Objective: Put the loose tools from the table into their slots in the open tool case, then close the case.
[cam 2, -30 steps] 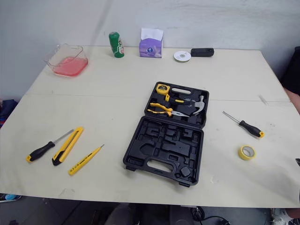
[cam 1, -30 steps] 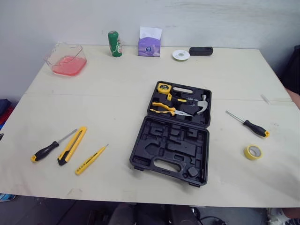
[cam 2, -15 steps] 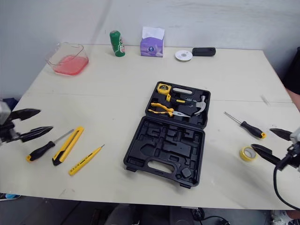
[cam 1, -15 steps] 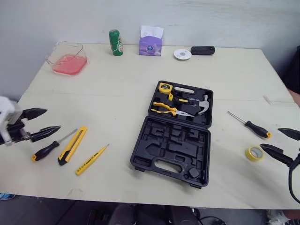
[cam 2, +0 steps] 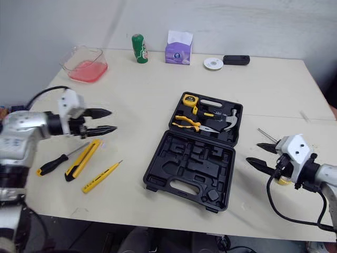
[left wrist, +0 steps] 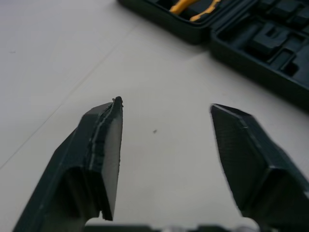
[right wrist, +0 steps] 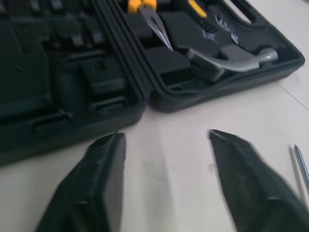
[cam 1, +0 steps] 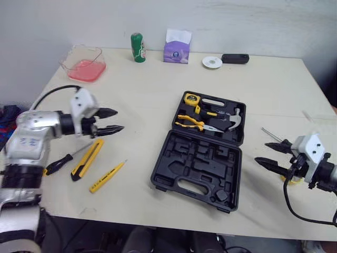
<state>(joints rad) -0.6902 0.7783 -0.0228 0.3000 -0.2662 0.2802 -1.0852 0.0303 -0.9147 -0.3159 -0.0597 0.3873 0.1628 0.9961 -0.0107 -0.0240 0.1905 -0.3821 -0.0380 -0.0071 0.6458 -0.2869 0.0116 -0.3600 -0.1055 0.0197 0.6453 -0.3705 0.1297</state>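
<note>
The black tool case (cam 1: 196,164) lies open mid-table, its far half holding a tape measure (cam 1: 190,98), yellow pliers (cam 1: 192,122) and a hammer (cam 1: 231,120). Left of the case lie a black-handled screwdriver (cam 1: 58,163), a yellow utility knife (cam 1: 87,159) and a yellow tester pen (cam 1: 107,176). My left gripper (cam 1: 118,120) hovers open and empty just beyond the knife, pointing at the case. My right gripper (cam 1: 266,151) stands open and empty right of the case. A screwdriver shaft (cam 1: 269,134) and a yellow tape roll (cam 1: 288,179) peek out from behind it.
Along the table's far edge stand a clear tub of pink liquid (cam 1: 83,63), a green can (cam 1: 138,47), a purple tissue box (cam 1: 177,46), a white disc (cam 1: 211,62) and a black block (cam 1: 235,58). Bare tabletop surrounds the case.
Both arms have come in from the table's sides toward the case, the left now past the loose tools. The whole picture has shifted slightly.
</note>
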